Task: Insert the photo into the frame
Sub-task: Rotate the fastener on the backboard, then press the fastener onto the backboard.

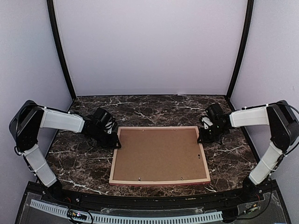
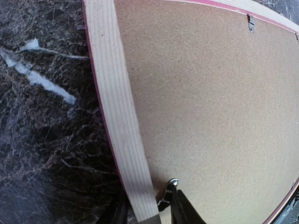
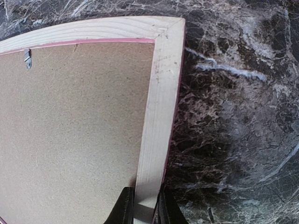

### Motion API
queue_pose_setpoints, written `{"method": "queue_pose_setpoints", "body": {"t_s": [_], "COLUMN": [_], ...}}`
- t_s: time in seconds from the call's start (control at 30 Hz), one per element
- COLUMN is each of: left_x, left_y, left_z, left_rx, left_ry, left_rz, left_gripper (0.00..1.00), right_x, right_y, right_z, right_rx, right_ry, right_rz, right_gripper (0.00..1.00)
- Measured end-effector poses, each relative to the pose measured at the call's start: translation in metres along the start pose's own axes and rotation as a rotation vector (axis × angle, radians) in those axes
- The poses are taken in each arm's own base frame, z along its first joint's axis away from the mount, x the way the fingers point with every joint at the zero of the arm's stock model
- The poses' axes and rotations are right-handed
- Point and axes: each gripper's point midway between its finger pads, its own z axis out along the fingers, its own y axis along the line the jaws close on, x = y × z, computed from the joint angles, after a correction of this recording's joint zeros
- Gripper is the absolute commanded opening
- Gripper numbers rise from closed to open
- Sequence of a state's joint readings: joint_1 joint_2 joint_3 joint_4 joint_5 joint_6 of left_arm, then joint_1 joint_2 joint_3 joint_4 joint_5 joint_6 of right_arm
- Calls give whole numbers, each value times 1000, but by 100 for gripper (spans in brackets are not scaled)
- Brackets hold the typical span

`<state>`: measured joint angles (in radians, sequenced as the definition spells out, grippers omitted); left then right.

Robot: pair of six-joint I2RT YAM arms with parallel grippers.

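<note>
Wrist views show my left jaws and right jaws each closed narrow on a side rail of the frame [image 1: 160, 181], which lies face-down mid-desk [image 1: 233, 158]. It looks light, stiff and thin, so grip the rails, not the backing board [image 1: 159, 156]. Photo unseen.

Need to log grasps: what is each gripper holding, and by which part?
Both appear to pinch the frame: the left gripper on its left side rail, the right gripper on its right side rail.

A lab test booth: plain pale walls [image 1: 149, 46] and black poles [image 1: 60, 51] enclose a dark marble-patterned table [image 1: 154, 109].
</note>
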<state>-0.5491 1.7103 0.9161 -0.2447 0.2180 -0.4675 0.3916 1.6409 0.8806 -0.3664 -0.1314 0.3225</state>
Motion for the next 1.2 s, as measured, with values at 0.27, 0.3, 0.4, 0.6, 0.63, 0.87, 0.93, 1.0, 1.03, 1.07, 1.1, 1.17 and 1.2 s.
{"method": "queue_pose_setpoints", "body": {"t_s": [0.27,0.3,0.4,0.6,0.63,0.87,0.93,1.0,1.03,1.07,1.1,1.17,1.2], "left_x": [1,1,0,-2,-2,-5,-6,-6,-6,-6,-6,-7,-6], "left_y": [1,0,-1,-2,-2,-1,0,0,0,0,-1,-2,-2], "left_z": [-1,0,0,0,0,2,2,2,2,3,3,3,4], "left_rx": [68,81,119,172,175,171,161,153,147,138,130,105,90], "left_ry": [-20,-24,-31,-36,-37,-39,-34,-28,-24,-21,-18,-12,-9], "left_rz": [-42,-47,-65,-100,-103,-112,-113,-111,-108,-103,-97,-83,-75], "left_gripper": [32,31,31,30,30,29,29,30,31,32,33,34,33], "right_x": [0,0,-1,-2,-2,-3,-3,-3,-3,-3,-3,-3,-3], "right_y": [0,0,-2,-4,-4,-7,-7,-7,-7,-7,-7,-7,-7], "right_z": [0,0,0,-1,-1,-1,-1,-1,-1,-1,-1,-1,-1], "right_rx": [0,0,4,9,9,20,20,20,20,20,20,21,21], "right_ry": [0,-1,-3,-5,-6,-10,-10,-10,-10,-10,-10,-10,-10], "right_rz": [1,1,5,7,7,8,7,7,7,7,8,8,8], "right_gripper": [17,17,17,16,16,16,16,16,16,16,16,16,16]}}
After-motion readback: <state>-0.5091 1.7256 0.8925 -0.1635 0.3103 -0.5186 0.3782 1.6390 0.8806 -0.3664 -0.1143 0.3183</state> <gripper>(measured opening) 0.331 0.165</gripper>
